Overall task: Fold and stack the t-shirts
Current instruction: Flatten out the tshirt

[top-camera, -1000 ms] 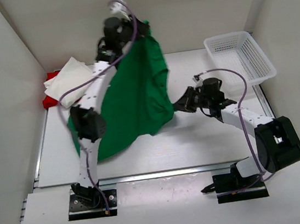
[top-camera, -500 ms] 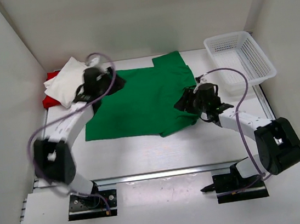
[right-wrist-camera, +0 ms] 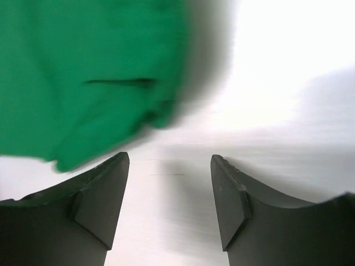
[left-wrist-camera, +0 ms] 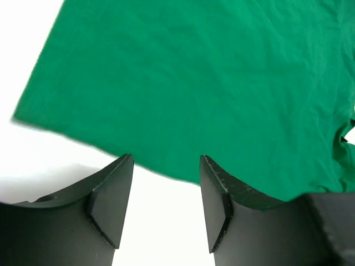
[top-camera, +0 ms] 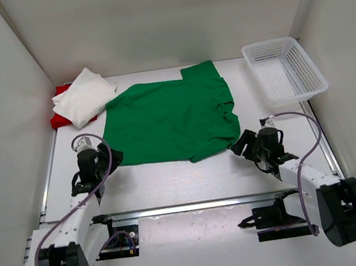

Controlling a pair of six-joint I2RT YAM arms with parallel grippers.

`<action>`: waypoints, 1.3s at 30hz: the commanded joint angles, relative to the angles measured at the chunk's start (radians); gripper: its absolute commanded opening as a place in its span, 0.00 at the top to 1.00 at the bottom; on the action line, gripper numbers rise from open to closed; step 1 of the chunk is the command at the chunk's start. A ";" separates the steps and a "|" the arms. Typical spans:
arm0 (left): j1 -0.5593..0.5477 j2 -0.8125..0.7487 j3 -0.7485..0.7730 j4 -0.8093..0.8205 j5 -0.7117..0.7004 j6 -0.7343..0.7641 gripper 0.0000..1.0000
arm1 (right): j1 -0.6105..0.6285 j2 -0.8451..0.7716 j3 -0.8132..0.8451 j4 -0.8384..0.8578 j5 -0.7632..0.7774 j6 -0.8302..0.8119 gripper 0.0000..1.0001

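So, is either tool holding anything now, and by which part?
Nothing is held. The left tool and the right tool both stand open with nothing between the fingers, close to the edges of the green t-shirt, which lies mostly spread out but rumpled at its right end.

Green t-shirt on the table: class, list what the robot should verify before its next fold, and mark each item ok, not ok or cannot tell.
1. Green short-sleeved cloth t-shirt spread flat on the table: not ok, rumpled at its right end.
2. Left claw open, holding nothing: ok.
3. Right claw open, holding nothing: ok.
4. Folded white cloth t-shirt lying on the red cloth t-shirt: ok.
5. Red t-shirt neatly folded: cannot tell, mostly hidden.
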 commanded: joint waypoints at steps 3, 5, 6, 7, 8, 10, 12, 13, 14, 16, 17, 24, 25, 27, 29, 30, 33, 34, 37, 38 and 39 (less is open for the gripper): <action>0.014 -0.113 -0.065 -0.013 -0.066 -0.015 0.38 | -0.029 0.132 0.065 0.066 -0.039 -0.039 0.41; 0.053 -0.102 -0.065 -0.016 -0.067 -0.019 0.38 | -0.025 0.226 0.121 0.087 -0.074 -0.048 0.48; 0.058 -0.102 -0.075 0.005 -0.051 -0.027 0.37 | -0.024 0.243 0.133 0.092 -0.077 -0.047 0.57; 0.072 -0.101 -0.082 0.016 -0.037 -0.044 0.38 | -0.024 0.281 0.157 0.095 -0.095 -0.056 0.65; 0.063 -0.098 -0.082 0.028 -0.024 -0.044 0.37 | -0.027 0.298 0.183 0.089 -0.124 -0.062 0.80; 0.057 -0.078 -0.068 0.056 -0.024 -0.052 0.38 | -0.009 0.282 0.223 0.017 -0.141 -0.079 0.96; 0.066 -0.049 -0.049 0.074 -0.027 -0.058 0.37 | 0.045 0.170 0.248 -0.142 -0.114 -0.106 1.00; 0.070 -0.046 -0.051 0.094 -0.018 -0.069 0.38 | 0.054 0.128 0.269 -0.191 -0.112 -0.113 1.00; 0.079 -0.030 -0.055 0.108 -0.017 -0.079 0.38 | 0.068 0.061 0.299 -0.295 -0.118 -0.119 1.00; 0.086 -0.001 -0.069 0.151 -0.017 -0.108 0.38 | 0.088 -0.036 0.360 -0.416 -0.123 -0.120 1.00; 0.078 0.028 -0.077 0.180 -0.015 -0.125 0.39 | 0.093 -0.071 0.407 -0.478 -0.137 -0.123 0.99; 0.081 0.169 -0.052 0.271 0.000 -0.164 0.40 | -0.005 0.150 0.578 -0.435 -0.365 -0.151 1.00; 0.083 0.177 -0.054 0.280 -0.004 -0.168 0.40 | -0.042 0.235 0.572 -0.361 -0.376 -0.142 1.00; 0.090 0.198 -0.054 0.294 -0.012 -0.179 0.40 | -0.093 0.382 0.610 -0.281 -0.434 -0.126 1.00; 0.083 0.202 -0.045 0.306 -0.023 -0.182 0.40 | -0.137 0.558 0.740 -0.270 -0.457 -0.120 1.00; 0.073 0.215 -0.034 0.303 -0.040 -0.182 0.40 | -0.150 0.659 0.835 -0.267 -0.462 -0.104 1.00; 0.076 0.238 -0.016 0.295 -0.037 -0.174 0.41 | -0.159 0.865 1.095 -0.293 -0.466 -0.077 0.99; 0.075 0.235 -0.008 0.289 -0.034 -0.173 0.41 | -0.154 0.927 1.204 -0.327 -0.460 -0.085 1.00; 0.073 0.246 -0.022 0.288 -0.052 -0.170 0.41 | -0.125 1.045 1.452 -0.548 -0.419 -0.181 1.00; 0.073 0.251 -0.028 0.300 -0.044 -0.167 0.40 | -0.110 1.013 1.460 -0.601 -0.398 -0.198 1.00; 0.075 0.255 -0.026 0.303 -0.041 -0.174 0.40 | -0.090 0.977 1.399 -0.600 -0.363 -0.230 1.00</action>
